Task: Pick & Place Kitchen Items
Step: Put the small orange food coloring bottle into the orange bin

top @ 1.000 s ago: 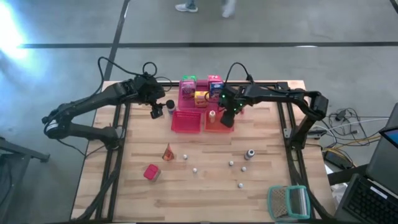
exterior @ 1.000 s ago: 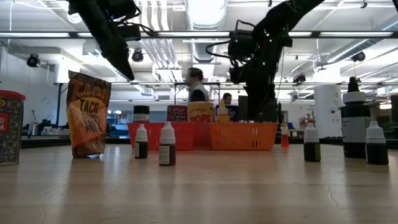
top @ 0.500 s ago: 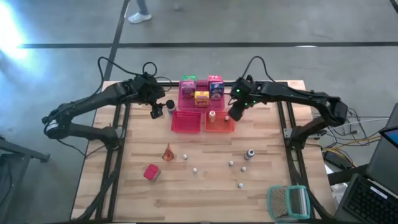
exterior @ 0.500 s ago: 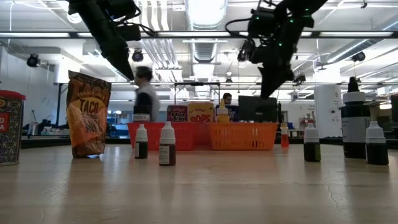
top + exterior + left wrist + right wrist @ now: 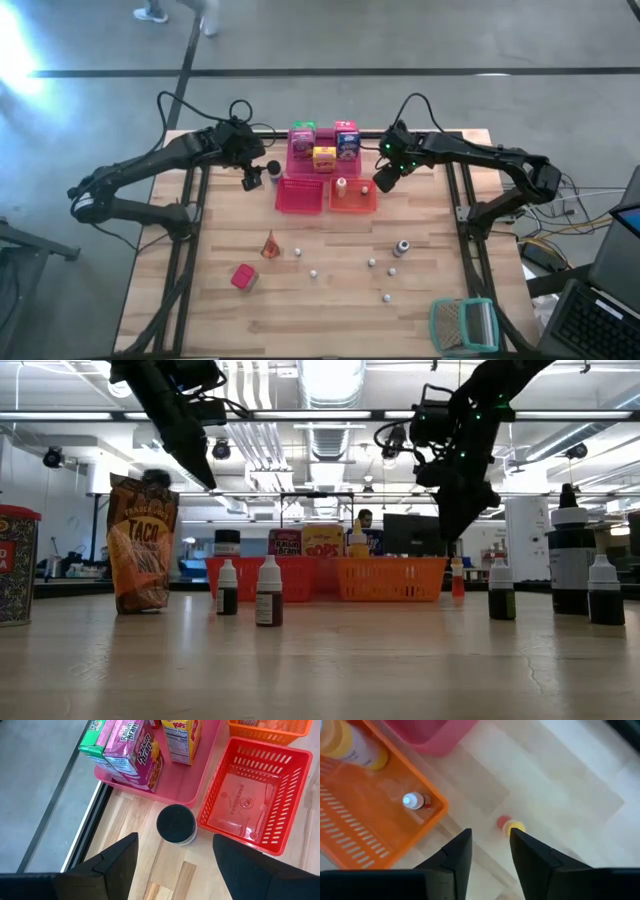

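Beside the orange basket [image 5: 380, 827], our right end effector [image 5: 490, 852], fingers apart, hovered over a yellow-capped bottle [image 5: 510, 826], awaiting descent; the left end effector [image 5: 172, 857] hung open above a dark-lidded jar [image 5: 176, 824].

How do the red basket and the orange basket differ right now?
The red basket is red and holds nothing in the left wrist view; the orange basket is orange and holds a small white-capped bottle and a yellow bottle. The left gripper hangs open beside the red basket, above a black-lidded jar; the right gripper hangs just off the orange one. Both are slotted plastic, side by side.
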